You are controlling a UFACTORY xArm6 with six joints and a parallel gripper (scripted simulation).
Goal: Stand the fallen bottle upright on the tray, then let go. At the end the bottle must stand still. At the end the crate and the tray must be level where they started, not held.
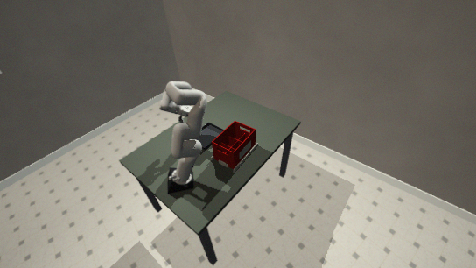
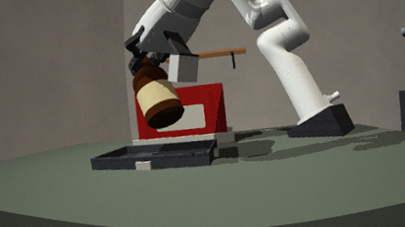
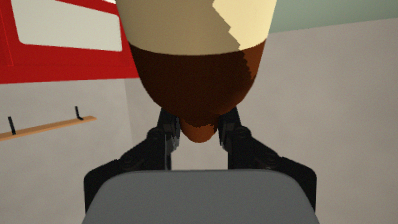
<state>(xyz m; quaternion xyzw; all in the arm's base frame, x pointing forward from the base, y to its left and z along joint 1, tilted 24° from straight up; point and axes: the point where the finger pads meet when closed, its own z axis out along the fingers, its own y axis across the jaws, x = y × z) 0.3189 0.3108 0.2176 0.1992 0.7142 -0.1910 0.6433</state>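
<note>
My gripper (image 2: pixel 146 62) (image 3: pixel 198 102) is shut on the neck of the brown bottle (image 2: pixel 158 93) (image 3: pixel 195 75), which has a cream label. The bottle hangs in the air above the tray, neck up and tilted, its base toward the lower right in the exterior view. The black tray (image 2: pixel 170 162) (image 1: pixel 210 124) lies level on the table, with a gap between it and the bottle's base. The red crate (image 1: pixel 225 157) (image 2: pixel 219 109) (image 3: pixel 65 65) stands upright behind the tray in the exterior view. In the top view the arm hides the bottle.
The crate stands on a pale base (image 2: pixel 227 135) close beside the tray. The green table (image 1: pixel 262 118) (image 2: pixel 239 194) carries the arm's dark mount (image 2: pixel 322 124). A wooden rail with hooks (image 2: pixel 220 53) (image 3: pixel 65 125) is on the wall behind.
</note>
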